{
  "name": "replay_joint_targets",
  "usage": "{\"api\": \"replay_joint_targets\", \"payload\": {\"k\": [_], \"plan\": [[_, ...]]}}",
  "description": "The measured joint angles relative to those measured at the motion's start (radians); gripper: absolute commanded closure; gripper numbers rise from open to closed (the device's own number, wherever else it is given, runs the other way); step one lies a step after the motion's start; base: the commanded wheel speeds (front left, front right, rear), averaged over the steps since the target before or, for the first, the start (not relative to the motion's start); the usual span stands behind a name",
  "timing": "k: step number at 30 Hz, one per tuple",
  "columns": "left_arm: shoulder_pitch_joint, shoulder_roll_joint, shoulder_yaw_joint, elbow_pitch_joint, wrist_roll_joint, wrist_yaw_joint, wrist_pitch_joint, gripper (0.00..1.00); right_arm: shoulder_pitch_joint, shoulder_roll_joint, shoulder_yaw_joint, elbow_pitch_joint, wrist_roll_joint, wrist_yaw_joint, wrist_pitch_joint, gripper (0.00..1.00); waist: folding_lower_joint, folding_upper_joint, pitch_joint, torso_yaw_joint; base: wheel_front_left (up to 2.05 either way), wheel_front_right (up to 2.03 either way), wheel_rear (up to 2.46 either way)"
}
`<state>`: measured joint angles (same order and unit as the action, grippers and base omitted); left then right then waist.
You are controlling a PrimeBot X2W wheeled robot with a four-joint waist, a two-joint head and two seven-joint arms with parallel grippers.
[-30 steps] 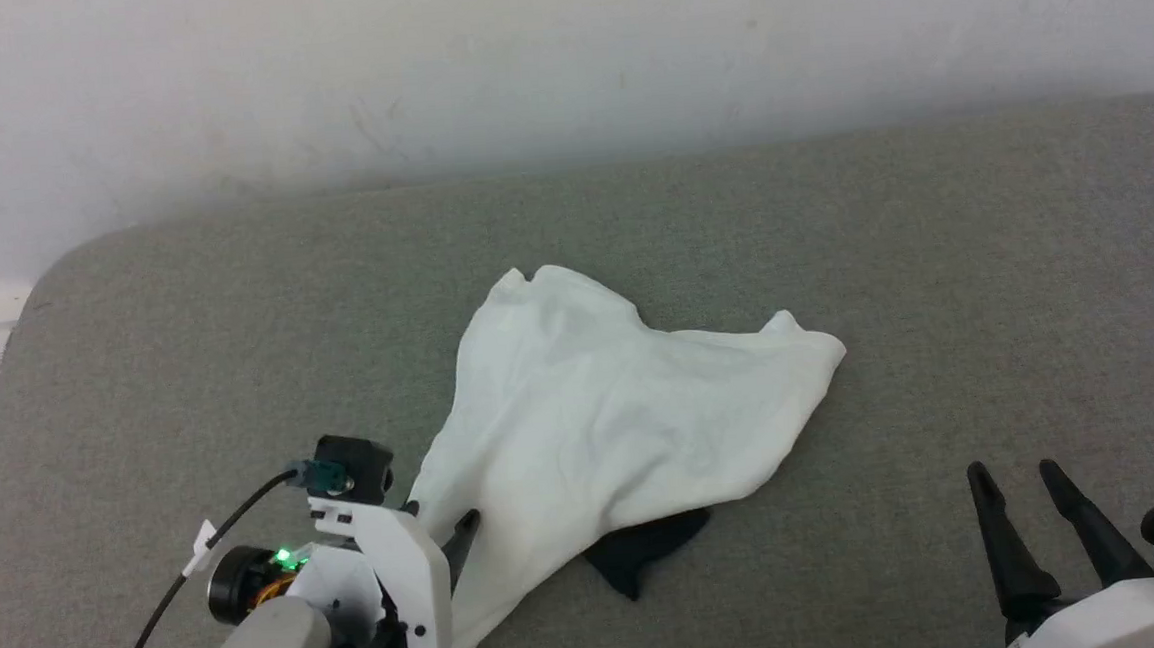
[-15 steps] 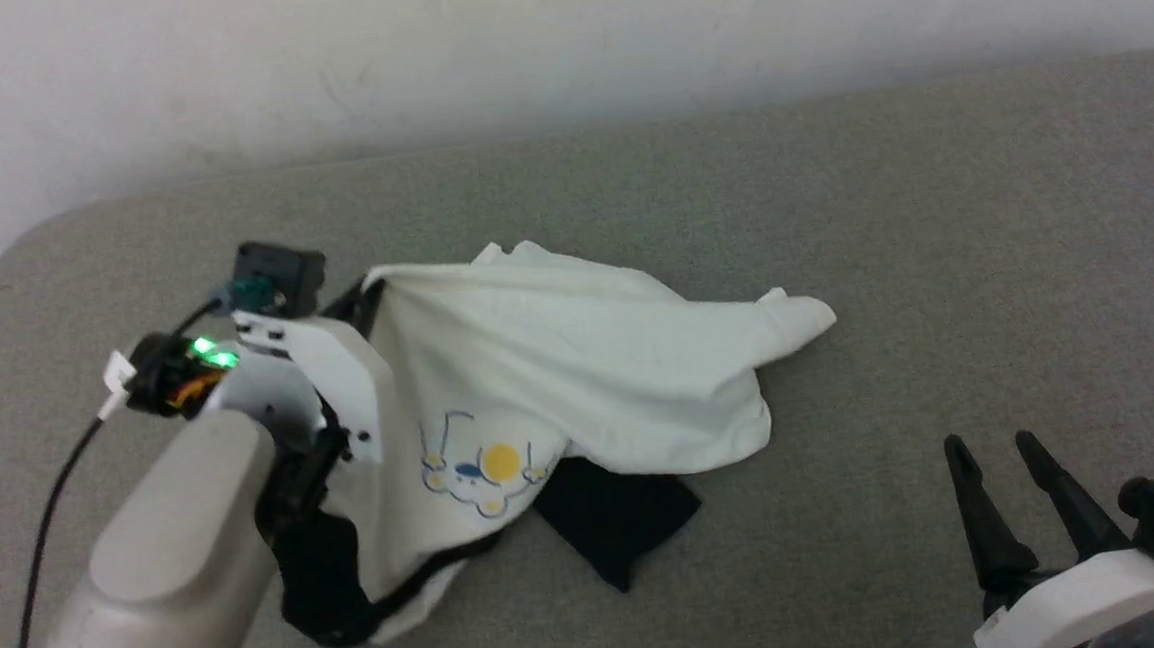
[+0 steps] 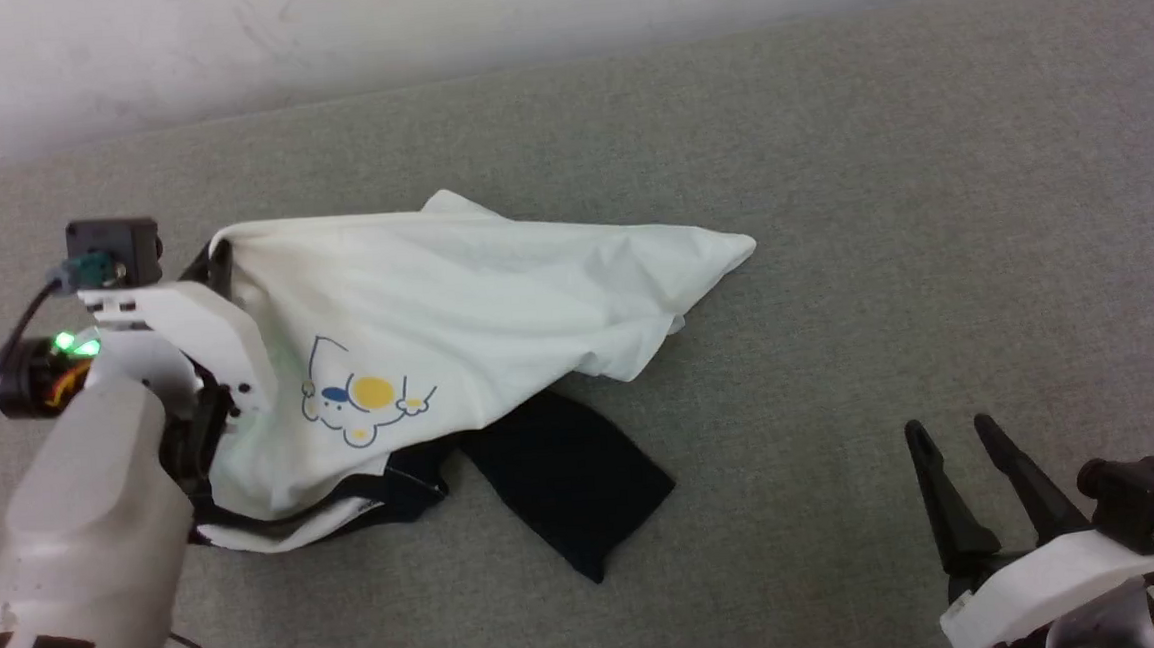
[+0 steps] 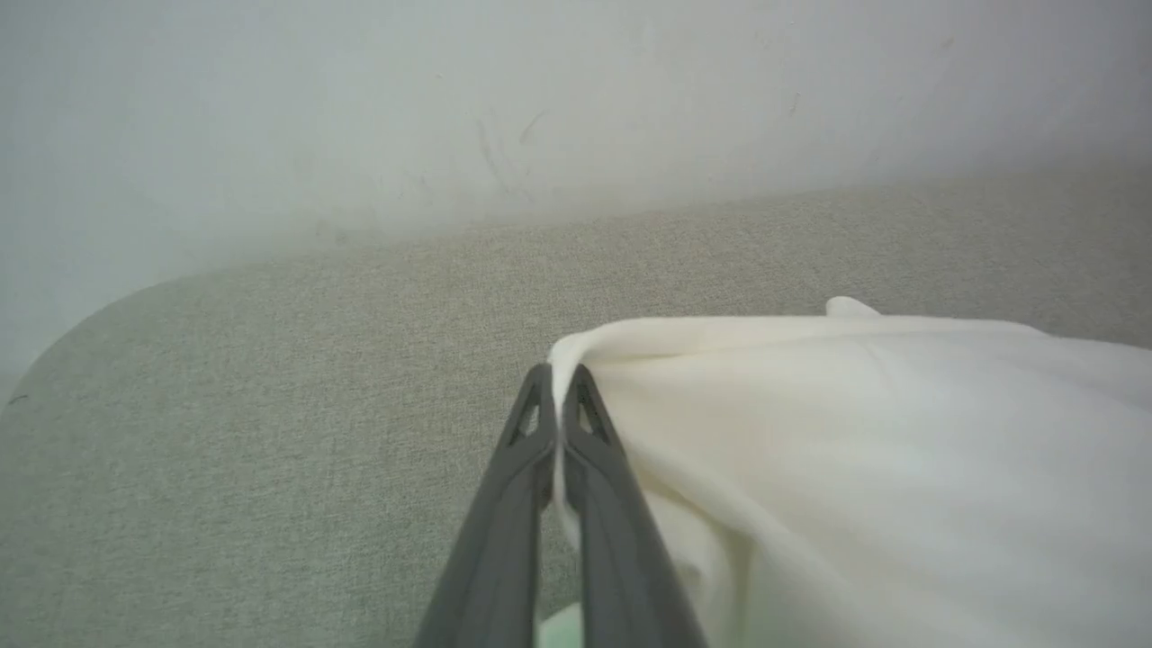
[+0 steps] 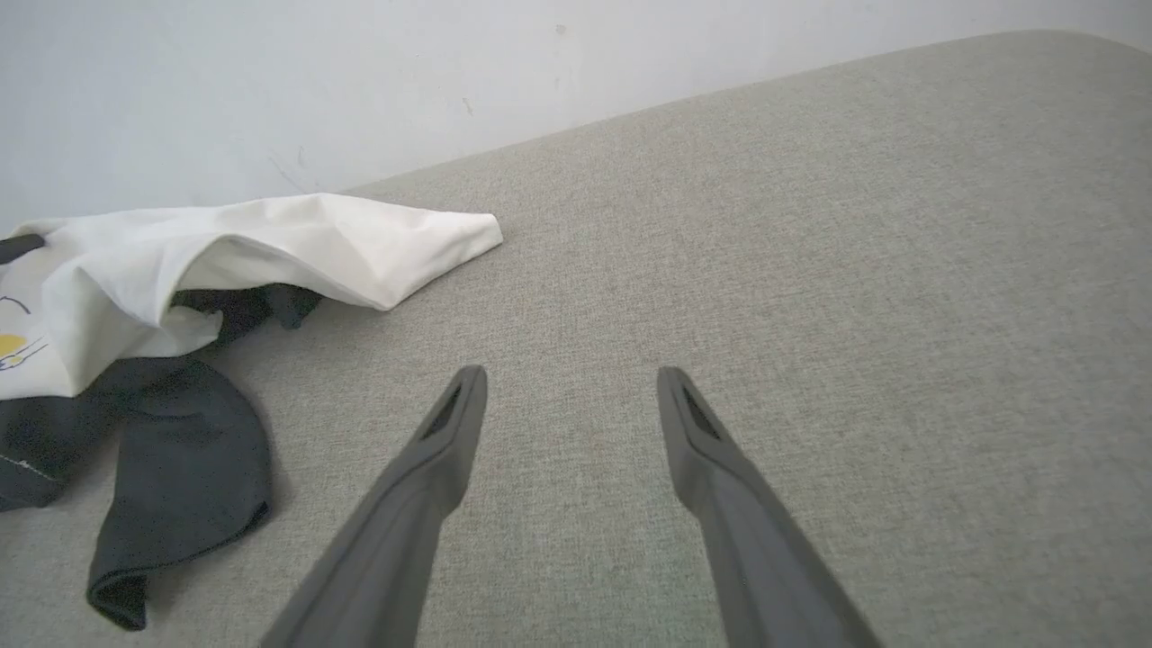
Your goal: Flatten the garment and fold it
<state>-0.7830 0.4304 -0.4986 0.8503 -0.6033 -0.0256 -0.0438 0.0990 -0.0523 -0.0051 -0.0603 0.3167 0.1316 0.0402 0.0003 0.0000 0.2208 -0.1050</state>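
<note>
The garment [image 3: 475, 290], a white T-shirt with black sleeves and a yellow-and-blue cartoon print [image 3: 366, 397], hangs lifted at its left end and trails onto the grey surface. My left gripper [image 4: 560, 373] is shut on a white edge of the garment [image 4: 810, 405], holding it up at the left of the head view. A black sleeve [image 3: 567, 480] lies flat below the white cloth. My right gripper [image 3: 944, 432] stands open at the lower right, well clear of the garment [image 5: 270, 243], with nothing between its fingers [image 5: 450, 423].
The grey cushioned surface [image 3: 880, 195] stretches wide to the right and front of the shirt. A pale wall [image 3: 418, 23] runs along its far edge. The surface's rounded left corner [image 4: 54, 369] lies beyond my left gripper.
My left gripper has shut on the garment's edge and lifted it up and leftward, turning the cloth so the print and black sleeve show. The head camera has tilted down. The right gripper stays open.
</note>
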Motion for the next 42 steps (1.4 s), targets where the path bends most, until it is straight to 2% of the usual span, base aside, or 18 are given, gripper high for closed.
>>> {"api": "replay_joint_targets", "payload": {"k": [4,7,13,16,19,24,29,34,35,37,38,42], "plan": [[0.01,-0.041,0.024,0.045,-0.027,0.007,-0.077,0.0,0.001,0.0,0.0,0.012,0.0,0.0,-0.003,0.0,-0.0003,0.0001,-0.008,0.005,0.0,0.0,0.0],[0.058,-0.058,0.04,0.026,-0.03,0.045,-0.166,0.0,0.004,0.0,0.001,0.018,0.0,0.0,-0.002,0.0,-0.0002,0.0,-0.029,0.014,0.0,0.0,0.0],[0.245,-0.086,0.033,-0.189,-0.005,0.118,-0.205,0.0,0.041,0.0,-0.011,0.021,0.0,0.0,0.006,0.0,-0.0004,0.0,-0.095,0.045,0.0,0.0,0.0],[0.358,-0.096,-0.012,-0.312,-0.002,0.134,-0.138,0.0,0.06,0.0,-0.016,0.012,-0.001,0.0,0.021,0.0,-0.0005,0.0001,-0.127,0.064,0.0,0.0,0.0],[0.443,-0.086,-0.048,-0.415,-0.014,0.145,-0.027,0.0,0.065,0.0,-0.011,0.0,-0.006,0.0,0.032,0.0,-0.0005,0.0,-0.15,0.083,0.0,0.0,0.0],[0.512,-0.06,-0.096,-0.516,-0.025,0.163,0.115,0.0,0.065,0.0,0.0,-0.02,-0.009,0.0,0.047,0.0,-0.0005,0.0,-0.164,0.092,0.0,0.0,0.0],[0.493,-0.052,-0.14,-0.497,-0.023,0.156,0.23,0.0,0.066,0.0,0.0,-0.023,-0.009,0.0,0.049,0.0,-0.0003,0.0001,-0.144,0.08,0.0,0.0,0.0],[0.409,-0.067,-0.175,-0.38,-0.033,0.1,0.33,0.01,0.064,0.0,0.005,-0.02,-0.008,0.0,0.049,0.0,-0.0003,0.0001,-0.12,0.061,0.0,0.0,0.0],[0.39,-0.072,-0.183,-0.358,-0.038,0.086,0.353,0.23,0.063,0.0,0.005,-0.018,-0.007,0.0,0.049,0.0,-0.0003,0.0,-0.116,0.056,0.0,0.0,0.0],[0.352,-0.075,-0.198,-0.317,-0.041,0.063,0.402,0.85,0.06,0.0,0.004,-0.013,-0.007,0.0,0.047,0.0,-0.0004,0.0,-0.112,0.048,0.0,0.0,0.0],[0.334,-0.078,-0.203,-0.298,-0.042,0.051,0.425,1.0,0.06,0.0,0.004,-0.01,-0.007,0.0,0.047,0.0,-0.0004,0.0,-0.111,0.046,0.0,0.0,0.0],[0.301,-0.085,-0.218,-0.265,-0.061,0.012,0.455,1.0,0.06,0.0,-0.003,0.005,-0.004,0.0,0.046,0.0,-0.0003,0.0,-0.126,0.043,0.0,0.0,0.0]]}}
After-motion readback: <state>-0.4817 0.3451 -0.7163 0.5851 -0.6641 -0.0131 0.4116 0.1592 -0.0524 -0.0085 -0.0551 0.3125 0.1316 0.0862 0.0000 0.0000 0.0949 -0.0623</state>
